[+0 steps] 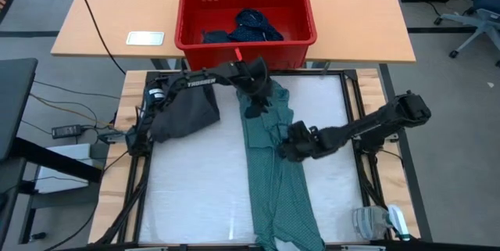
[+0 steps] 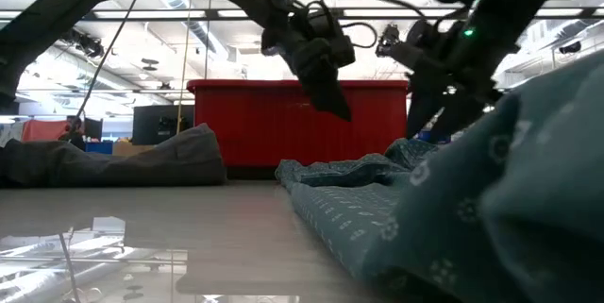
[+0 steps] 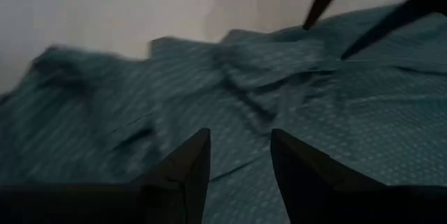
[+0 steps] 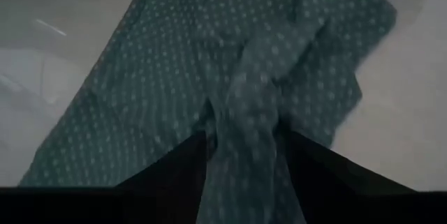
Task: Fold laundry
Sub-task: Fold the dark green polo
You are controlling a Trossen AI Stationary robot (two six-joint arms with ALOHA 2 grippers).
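spreading step: teal shirt (image 1: 275,174) lies lengthwise down the table's (image 1: 187,196) middle. right gripper (image 1: 286,146) hovers half open over a bunched fold at mid-shirt; left gripper (image 1: 255,109) hovers unclenched over the collar end. next: grasp there and flatten.

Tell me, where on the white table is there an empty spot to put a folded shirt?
The biggest bare patch of the white table lies between the teal dotted shirt and the table's left edge, below the charcoal grey garment. A narrower bare strip runs right of the shirt. The middle is crowded: the left gripper and right gripper both work at the shirt.
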